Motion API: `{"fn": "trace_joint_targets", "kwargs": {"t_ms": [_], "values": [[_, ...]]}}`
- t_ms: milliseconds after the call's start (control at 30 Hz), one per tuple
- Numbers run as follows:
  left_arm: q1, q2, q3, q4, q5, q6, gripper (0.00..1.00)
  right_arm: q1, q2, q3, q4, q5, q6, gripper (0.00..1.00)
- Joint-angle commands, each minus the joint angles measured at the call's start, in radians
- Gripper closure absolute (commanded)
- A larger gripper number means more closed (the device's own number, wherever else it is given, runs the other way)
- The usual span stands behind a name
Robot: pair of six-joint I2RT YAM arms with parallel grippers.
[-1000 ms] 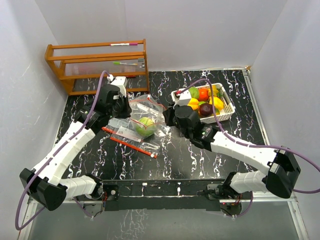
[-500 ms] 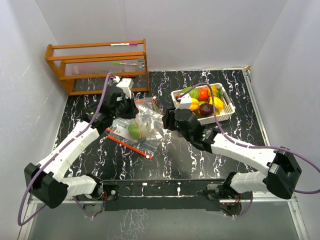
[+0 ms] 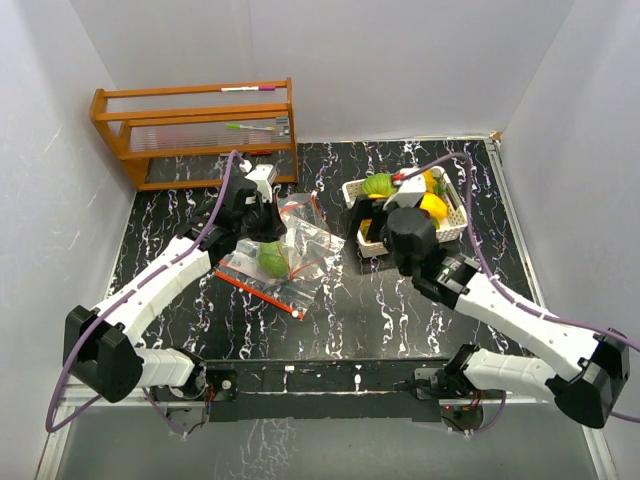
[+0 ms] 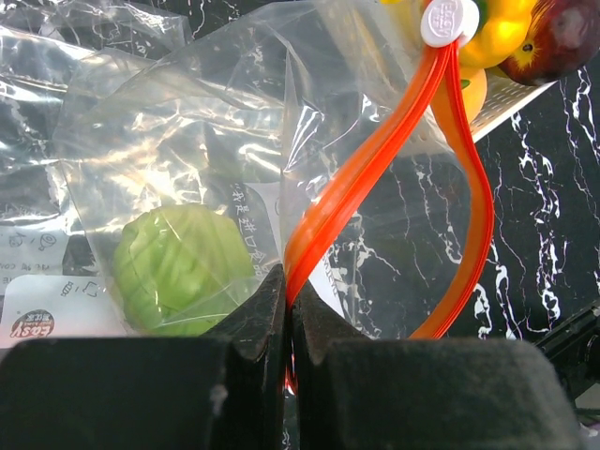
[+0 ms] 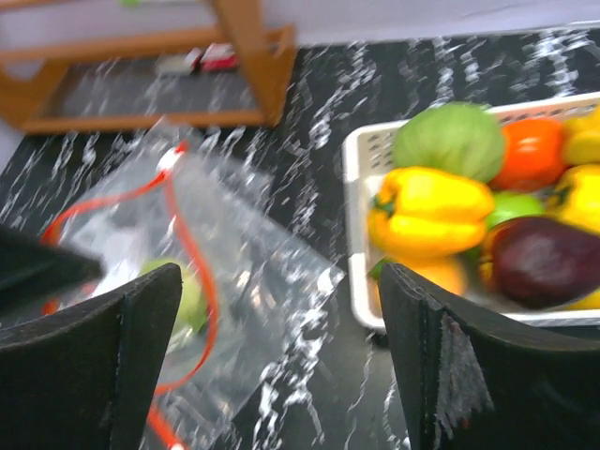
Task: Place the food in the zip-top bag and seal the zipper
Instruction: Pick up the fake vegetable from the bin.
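On the black marbled bench (image 3: 400, 310) the zip-top bag (image 3: 300, 235) sits left of centre, its mouth lifted and hanging open. The left end effector (image 4: 286, 295) has its fingers pressed tight together on the orange zipper (image 4: 375, 159), pinching one strip of it while the other strip bows away in a loop that ends at a white slider (image 4: 448, 21). Inside the bag, low down and just beside those fingers, lies one piece of the food, a green toy cabbage (image 4: 183, 267). The bag rests on other clear bags (image 3: 262, 292) that lie flat on the bench, one showing a red strip along its near edge. The right end effector (image 5: 278, 281) is spread wide and holds nothing. From above it hangs over the near left corner of the white basket (image 5: 359, 272), apart from the bag. The rest of the food is in that basket: a yellow pepper (image 5: 427, 211) at the front, a round green piece (image 5: 450, 141) and an orange one (image 5: 530, 150) behind it, a dark purple piece (image 5: 544, 262) to the right, and more yellow and green tucked between. The right wrist view is blurred, so finer detail of these cannot be told. At the back left of the bench stands a wooden rack (image 3: 195, 130) with pens on its shelves, close to the left arm.
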Motion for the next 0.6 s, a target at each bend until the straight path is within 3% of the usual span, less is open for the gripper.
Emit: {"fn": "trace_joint_targets", "kwargs": {"t_ms": [0,167,300,567], "values": [[0.000,-0.027,0.038,0.007,0.019,0.013,1.00,-0.182,0.046,0.092,-0.045,-0.016,-0.009,0.08],[0.000,-0.033,0.023,0.024,0.032,0.007,1.00,-0.362,0.238,0.196,-0.100,-0.210,-0.031,0.04],[0.000,-0.031,0.016,0.033,0.051,0.003,1.00,-0.399,0.390,0.281,-0.089,-0.283,-0.106,0.02],[0.001,-0.039,0.012,0.030,0.045,0.007,1.00,-0.446,0.509,0.340,-0.114,-0.331,-0.141,0.02]]}}
